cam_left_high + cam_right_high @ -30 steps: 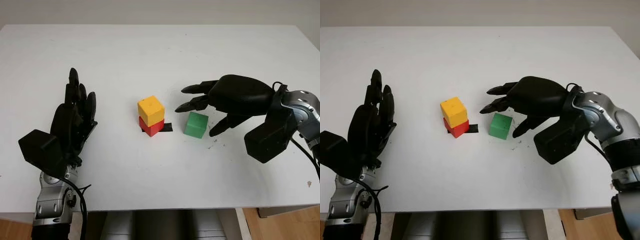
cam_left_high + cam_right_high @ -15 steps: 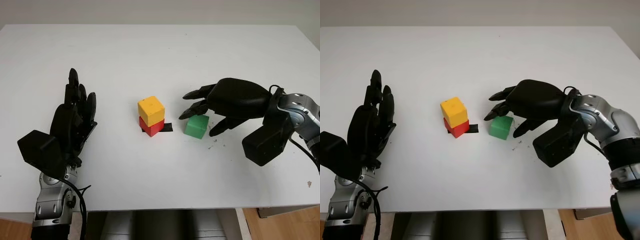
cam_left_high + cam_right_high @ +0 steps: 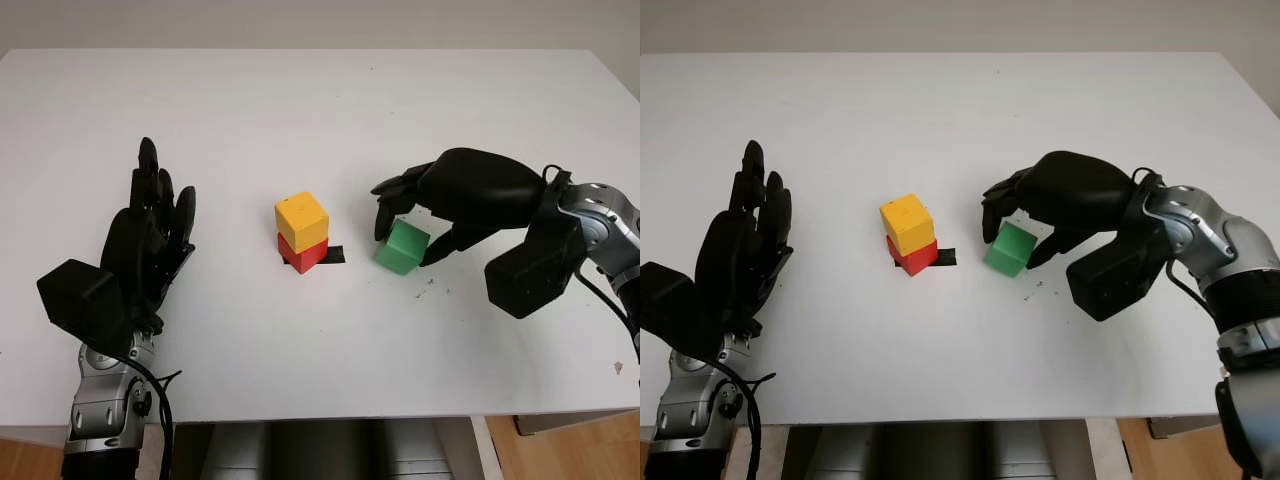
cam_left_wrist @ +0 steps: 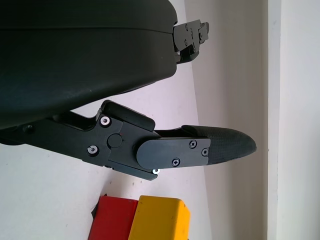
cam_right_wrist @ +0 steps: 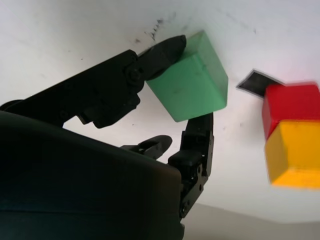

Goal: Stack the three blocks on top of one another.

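Since a second ago our right hand (image 3: 405, 215) has clenched on the green block (image 3: 402, 247), now tilted, perhaps barely off the bench (image 3: 300, 120), so a corner pinch could slip.

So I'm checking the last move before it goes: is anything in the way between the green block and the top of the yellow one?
Nothing visible. The right hand grips the green block, tilted, just right of the yellow block sitting on the red block. Only bare table lies between them, and the yellow top is bare. The open left hand stands far left.
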Controlling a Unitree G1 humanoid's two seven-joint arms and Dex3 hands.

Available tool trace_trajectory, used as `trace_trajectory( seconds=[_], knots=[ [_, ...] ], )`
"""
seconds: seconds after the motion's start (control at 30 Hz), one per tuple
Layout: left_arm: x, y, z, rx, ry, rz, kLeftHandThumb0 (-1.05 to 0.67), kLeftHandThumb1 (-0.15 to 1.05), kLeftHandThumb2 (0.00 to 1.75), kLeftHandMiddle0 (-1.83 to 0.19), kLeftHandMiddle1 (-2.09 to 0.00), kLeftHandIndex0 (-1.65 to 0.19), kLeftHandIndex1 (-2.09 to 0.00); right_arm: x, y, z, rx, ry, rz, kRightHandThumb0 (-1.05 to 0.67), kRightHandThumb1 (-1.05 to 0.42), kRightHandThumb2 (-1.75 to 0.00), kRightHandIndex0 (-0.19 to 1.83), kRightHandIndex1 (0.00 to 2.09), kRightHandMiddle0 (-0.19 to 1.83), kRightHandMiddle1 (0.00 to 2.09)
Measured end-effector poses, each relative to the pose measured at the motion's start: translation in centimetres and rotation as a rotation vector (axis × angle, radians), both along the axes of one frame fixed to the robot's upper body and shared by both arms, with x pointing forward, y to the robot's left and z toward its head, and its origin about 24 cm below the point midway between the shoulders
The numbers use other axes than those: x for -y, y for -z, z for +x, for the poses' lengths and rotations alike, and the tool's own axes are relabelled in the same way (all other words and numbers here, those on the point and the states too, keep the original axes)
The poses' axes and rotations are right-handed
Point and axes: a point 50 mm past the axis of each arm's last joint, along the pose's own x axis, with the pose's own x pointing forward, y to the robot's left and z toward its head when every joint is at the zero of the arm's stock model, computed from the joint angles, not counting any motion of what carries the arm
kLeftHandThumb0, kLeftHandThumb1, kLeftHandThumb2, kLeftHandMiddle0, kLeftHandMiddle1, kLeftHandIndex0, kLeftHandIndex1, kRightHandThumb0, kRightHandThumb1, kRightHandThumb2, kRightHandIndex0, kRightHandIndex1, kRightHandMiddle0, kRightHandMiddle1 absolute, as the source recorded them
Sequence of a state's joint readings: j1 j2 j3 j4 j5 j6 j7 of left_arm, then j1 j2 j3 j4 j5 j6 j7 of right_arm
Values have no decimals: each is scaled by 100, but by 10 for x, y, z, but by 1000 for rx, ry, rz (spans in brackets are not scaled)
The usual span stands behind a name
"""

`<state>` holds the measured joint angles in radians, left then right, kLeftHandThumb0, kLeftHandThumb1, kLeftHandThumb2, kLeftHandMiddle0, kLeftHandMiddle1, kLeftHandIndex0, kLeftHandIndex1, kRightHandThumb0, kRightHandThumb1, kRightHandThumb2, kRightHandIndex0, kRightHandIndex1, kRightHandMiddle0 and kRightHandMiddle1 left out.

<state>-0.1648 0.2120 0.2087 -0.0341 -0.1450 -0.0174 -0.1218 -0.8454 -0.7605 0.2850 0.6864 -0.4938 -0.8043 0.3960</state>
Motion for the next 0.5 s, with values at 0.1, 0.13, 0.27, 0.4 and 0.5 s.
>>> trace_trajectory(
  seconds=[0.1, 0.13, 0.27, 0.4, 0.5],
  knots=[
    [0, 0, 0, 0, -3, -1, -81, 105, 43, 19, 0, 19, 0, 5, -8, 7, -69, 67, 97, -34, -90, -5, 47, 4, 46, 132],
    [0, 0, 0, 0, -4, -2, -80, 105, 43, 19, 0, 19, 0, 6, -11, 9, -88, 83, 127, -36, -89, -5, 48, 4, 46, 132],
    [1, 0, 0, 0, -5, -5, -80, 105, 43, 19, 0, 19, 0, 9, -16, 17, -162, 127, 256, -39, -90, -5, 48, 4, 45, 140],
    [1, 1, 0, 0, -4, -9, -80, 105, 42, 19, 0, 19, 0, 8, -18, 22, -262, 149, 348, -41, -92, -6, 44, 2, 40, 150],
    [2, 1, 0, 0, -4, -11, -80, 105, 42, 19, 0, 19, 0, 7, -20, 26, -328, 172, 404, -42, -92, -6, 42, 1, 38, 153]
  ],
)
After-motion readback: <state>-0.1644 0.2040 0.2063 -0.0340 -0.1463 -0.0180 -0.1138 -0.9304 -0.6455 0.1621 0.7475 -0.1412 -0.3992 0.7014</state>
